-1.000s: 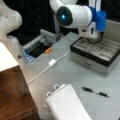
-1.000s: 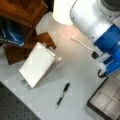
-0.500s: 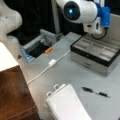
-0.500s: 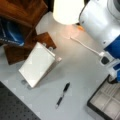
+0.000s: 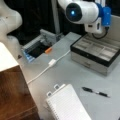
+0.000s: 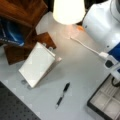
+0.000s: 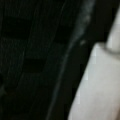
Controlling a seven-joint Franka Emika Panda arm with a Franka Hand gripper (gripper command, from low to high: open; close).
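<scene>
My gripper (image 5: 94, 28) hangs from the white and blue wrist (image 5: 82, 12), just above the far edge of an open grey compartment box (image 5: 93, 51). Its fingers are hidden behind the wrist and hold nothing that I can see. The same box shows at the bottom right corner of a front view (image 6: 106, 103), below the arm's white body (image 6: 100, 22). A black pen (image 5: 96, 92) lies on the grey table in front of the box, also in a front view (image 6: 62, 94). The wrist view shows only darkness and a pale blurred surface (image 7: 95, 87).
A white spiral notebook (image 5: 67, 105) (image 6: 37, 63) lies near the wooden furniture (image 5: 12, 95) (image 6: 22, 15). A white cable (image 5: 50, 63) (image 6: 87, 47) crosses the table. An orange item (image 5: 48, 50) lies beside a grey open bin (image 5: 35, 48). A white lamp shade (image 6: 68, 10) stands at the back.
The arm has swung toward the compartment box, moving to the right and uncovering more of the table and cable. Pen, notebook and box have not moved.
</scene>
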